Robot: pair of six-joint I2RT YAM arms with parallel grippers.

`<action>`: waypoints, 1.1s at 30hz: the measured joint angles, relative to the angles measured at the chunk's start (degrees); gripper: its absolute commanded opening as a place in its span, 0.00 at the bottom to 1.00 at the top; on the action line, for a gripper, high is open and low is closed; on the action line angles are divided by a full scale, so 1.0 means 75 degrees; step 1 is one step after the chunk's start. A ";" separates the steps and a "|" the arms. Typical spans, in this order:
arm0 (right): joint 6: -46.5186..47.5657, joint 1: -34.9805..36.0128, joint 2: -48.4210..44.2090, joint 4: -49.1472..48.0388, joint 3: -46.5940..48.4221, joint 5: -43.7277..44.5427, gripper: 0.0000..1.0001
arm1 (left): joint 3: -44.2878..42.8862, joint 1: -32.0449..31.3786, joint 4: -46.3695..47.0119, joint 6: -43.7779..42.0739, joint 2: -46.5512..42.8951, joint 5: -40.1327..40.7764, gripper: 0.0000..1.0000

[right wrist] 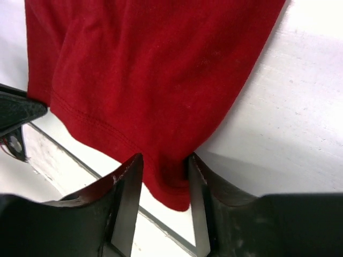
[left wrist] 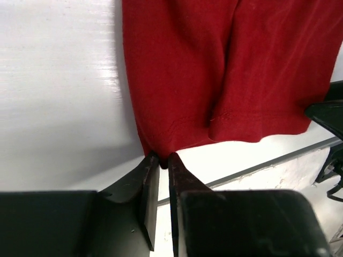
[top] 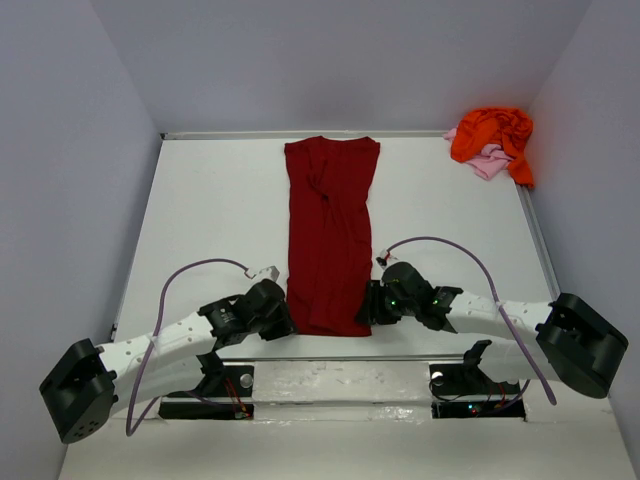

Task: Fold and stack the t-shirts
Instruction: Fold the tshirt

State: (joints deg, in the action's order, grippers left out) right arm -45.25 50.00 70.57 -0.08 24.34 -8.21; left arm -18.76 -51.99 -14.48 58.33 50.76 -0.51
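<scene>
The dark red t-shirt (top: 330, 235) lies as a long narrow strip down the middle of the table, hem towards me. It also shows in the left wrist view (left wrist: 214, 69) and the right wrist view (right wrist: 150, 69). My left gripper (top: 285, 318) (left wrist: 159, 158) is shut on the shirt's near left hem corner. My right gripper (top: 368, 305) (right wrist: 165, 158) is at the near right hem corner, its fingers apart with the corner lying between them. The orange t-shirt (top: 495, 130) lies crumpled on the pale pink t-shirt (top: 488, 163) at the far right corner.
The white table (top: 220, 200) is walled at the back and both sides. A dark seam (top: 330, 357) runs across just in front of the red shirt's hem, with the arm bases below it.
</scene>
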 measured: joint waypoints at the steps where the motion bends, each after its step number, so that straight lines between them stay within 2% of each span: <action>1: -0.0006 0.0000 0.0000 0.0000 0.0000 -0.0003 0.35 | 0.0000 -0.0009 -0.0006 0.0006 0.0017 0.0029 0.13; 2: 0.0009 0.0000 0.0000 -0.0003 0.0000 -0.0012 0.31 | -0.0003 -0.0012 -0.0020 0.0015 0.0064 0.0073 0.12; 5: -0.0012 0.0000 0.0006 -0.0032 0.0000 -0.0041 0.11 | -0.0003 -0.0012 -0.0096 -0.0003 0.0131 0.0175 0.03; 6: -0.0006 0.0000 0.0009 -0.0052 0.0000 -0.0050 0.00 | -0.0003 -0.0015 -0.0114 0.0003 0.0131 0.0192 0.00; 14: -0.0006 0.0000 -0.0012 -0.0038 -0.0003 -0.0052 0.00 | -0.0006 -0.0015 -0.0201 0.0003 0.0125 0.0323 0.00; 18: -0.0003 0.0003 -0.0417 0.0306 -0.0003 0.0087 0.00 | -0.0216 -0.0023 -0.0455 -0.0052 0.0096 0.0519 0.00; 25: 0.0184 0.0017 -0.1443 0.1478 0.0653 0.1256 0.00 | -0.1434 -0.0026 -0.0758 -0.0460 0.0079 0.1381 0.00; 33: 0.0318 0.0038 -0.0583 0.1973 0.1894 0.2565 0.00 | -0.2291 -0.0020 -0.0201 -0.1017 0.0962 0.2349 0.00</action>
State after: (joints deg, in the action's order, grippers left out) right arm -42.87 50.28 66.19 14.72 38.54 11.03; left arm -35.94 -52.14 -15.99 50.70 57.98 17.10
